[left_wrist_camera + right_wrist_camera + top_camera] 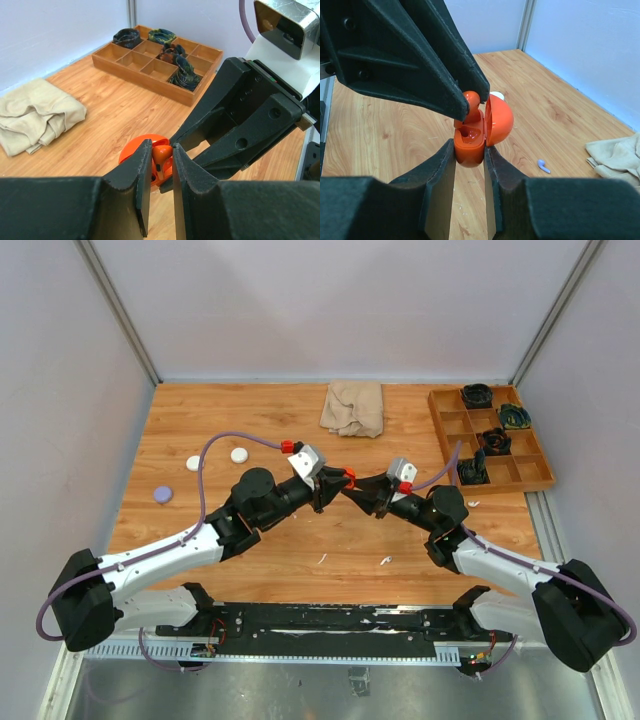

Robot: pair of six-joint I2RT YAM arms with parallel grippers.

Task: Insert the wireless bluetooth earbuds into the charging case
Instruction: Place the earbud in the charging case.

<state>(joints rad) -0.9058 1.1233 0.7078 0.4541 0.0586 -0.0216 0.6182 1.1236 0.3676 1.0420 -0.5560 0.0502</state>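
Nearest the left wrist camera, the left gripper (161, 148) is clenched, its two black fingertips pinching an orange-red earbud (472, 100) by its sides. We see the bud held at the mouth of the charging case (469, 142), head up. We cannot tell whether its stem already sits in the socket.

From the other side, the right gripper (469, 150) is clamped on the lower body of the orange case and holds it upright above the table. The case's round lid (500, 120) is swung open to one side. Both grippers meet nose to nose over the middle of the table (250, 420).

On the wood-grain surface, two white earbuds (323, 558) lie toward the near edge, below the grippers. A purple earbud (544, 166) shows in the right wrist view, on bare wood near the cloth. Two white pucks (239, 454) and a purple puck (163, 494) sit toward the left edge. A crumpled beige cloth (353, 407) lies at the middle of the far edge. In the far right corner we see a wooden compartment tray (457, 424) with dark coiled bundles (476, 395) in four of its cells.

Pale walls with metal corner posts close in the table on three sides.
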